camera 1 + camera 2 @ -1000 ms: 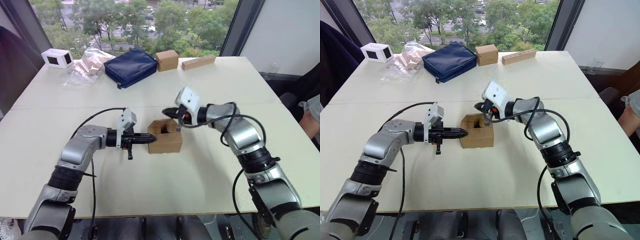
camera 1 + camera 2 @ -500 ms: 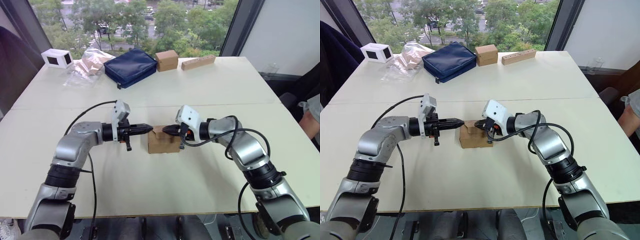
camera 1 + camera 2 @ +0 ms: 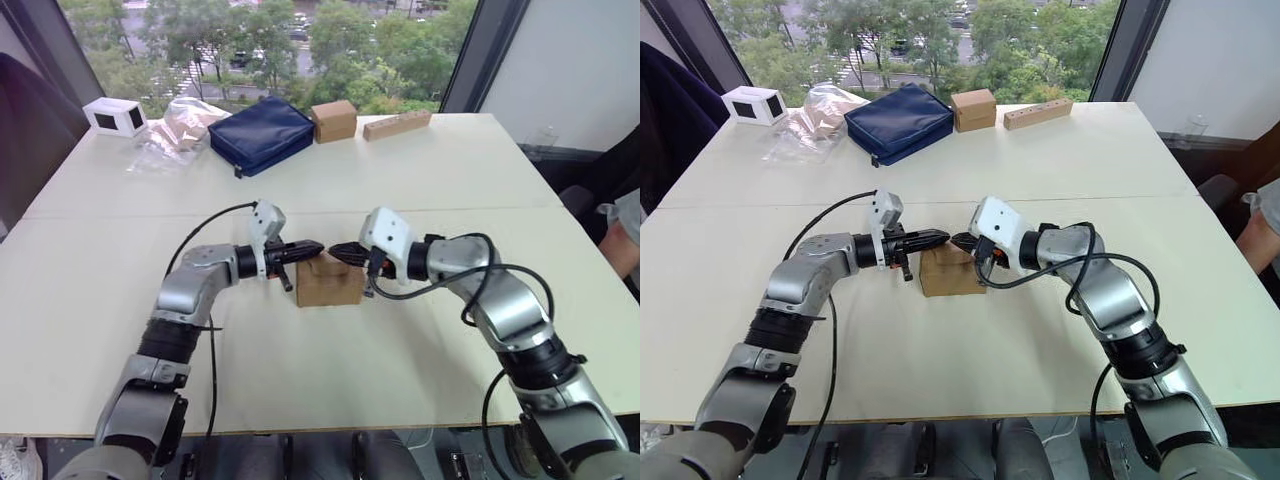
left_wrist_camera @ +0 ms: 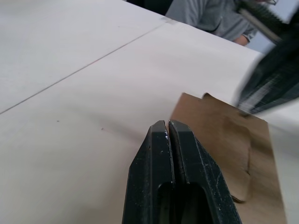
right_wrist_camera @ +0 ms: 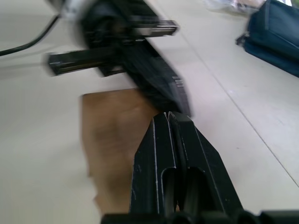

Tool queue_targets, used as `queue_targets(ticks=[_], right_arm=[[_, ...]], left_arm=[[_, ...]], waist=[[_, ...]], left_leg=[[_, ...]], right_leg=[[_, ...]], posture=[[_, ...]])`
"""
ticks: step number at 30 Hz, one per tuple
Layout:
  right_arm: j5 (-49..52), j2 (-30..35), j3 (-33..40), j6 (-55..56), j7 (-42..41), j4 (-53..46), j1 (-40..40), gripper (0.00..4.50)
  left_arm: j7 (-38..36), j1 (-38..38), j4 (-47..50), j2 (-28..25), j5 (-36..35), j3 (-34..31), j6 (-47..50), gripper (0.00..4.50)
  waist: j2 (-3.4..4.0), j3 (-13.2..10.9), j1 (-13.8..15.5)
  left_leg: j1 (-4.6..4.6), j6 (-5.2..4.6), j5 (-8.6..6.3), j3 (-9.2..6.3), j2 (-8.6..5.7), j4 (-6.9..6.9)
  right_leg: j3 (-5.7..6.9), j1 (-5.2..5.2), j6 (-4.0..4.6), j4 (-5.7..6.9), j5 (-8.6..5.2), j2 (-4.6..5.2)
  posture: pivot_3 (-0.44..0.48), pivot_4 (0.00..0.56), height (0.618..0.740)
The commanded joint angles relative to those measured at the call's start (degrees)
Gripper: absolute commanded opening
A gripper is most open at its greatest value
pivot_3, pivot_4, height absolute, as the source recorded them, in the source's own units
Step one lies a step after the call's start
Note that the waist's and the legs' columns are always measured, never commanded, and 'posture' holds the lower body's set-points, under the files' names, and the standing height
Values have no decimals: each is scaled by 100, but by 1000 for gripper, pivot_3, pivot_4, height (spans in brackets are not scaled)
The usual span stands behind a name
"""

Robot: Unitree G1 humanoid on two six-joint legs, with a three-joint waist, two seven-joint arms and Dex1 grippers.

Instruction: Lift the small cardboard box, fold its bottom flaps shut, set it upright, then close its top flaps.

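Two tools meet over the small cardboard box (image 3: pixel 328 281), which sits near the middle of the white table (image 3: pixel 420 180). The left tool (image 3: pixel 312 247), fingers pressed together and holding nothing, lies across the box's folded top flaps (image 4: pixel 219 140) from the box's left. The right tool (image 3: pixel 338 250), likewise pinched together and empty, reaches over them from the box's right.

Your small brown cardboard box (image 3: pixel 328 283) sits upright mid-table, its plain brown top flaps (image 4: pixel 219 140) folded flat.
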State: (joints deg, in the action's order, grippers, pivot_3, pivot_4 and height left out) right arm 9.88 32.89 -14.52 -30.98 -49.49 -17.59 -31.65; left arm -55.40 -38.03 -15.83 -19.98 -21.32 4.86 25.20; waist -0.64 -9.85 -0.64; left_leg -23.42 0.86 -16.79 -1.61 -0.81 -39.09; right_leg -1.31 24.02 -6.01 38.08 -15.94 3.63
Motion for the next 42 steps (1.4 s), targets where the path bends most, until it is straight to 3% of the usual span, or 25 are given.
queue_targets(ticks=[1,11,30,42], right_arm=[[41,128,24,141,-110,-478,88,0],[-434,18,-402,294,45,-184,21,0],[-815,-164,-491,267,171,174,-143,0],[-1132,-239,-565,303,281,280,-212,0]], left_arm=[[62,-132,37,53,-86,-185,-57,65],[-51,22,259,-6,-63,-106,27,65],[-241,302,792,-204,105,183,-11,65],[-191,175,671,-130,-7,45,40,65]], waist=[[0,0,-3],[0,0,1],[0,0,-7],[0,0,-8]], left_leg=[[0,0,0,1,0,0],[1,0,0,0,3,0],[1,1,1,0,3,0],[1,1,1,-1,2,0]], right_leg=[[0,0,0,0,0,0],[0,1,0,0,0,-3],[0,0,0,0,0,-3],[0,0,0,0,0,-3]], posture=[[0,150,740],[0,150,740],[0,150,740],[0,150,740]])
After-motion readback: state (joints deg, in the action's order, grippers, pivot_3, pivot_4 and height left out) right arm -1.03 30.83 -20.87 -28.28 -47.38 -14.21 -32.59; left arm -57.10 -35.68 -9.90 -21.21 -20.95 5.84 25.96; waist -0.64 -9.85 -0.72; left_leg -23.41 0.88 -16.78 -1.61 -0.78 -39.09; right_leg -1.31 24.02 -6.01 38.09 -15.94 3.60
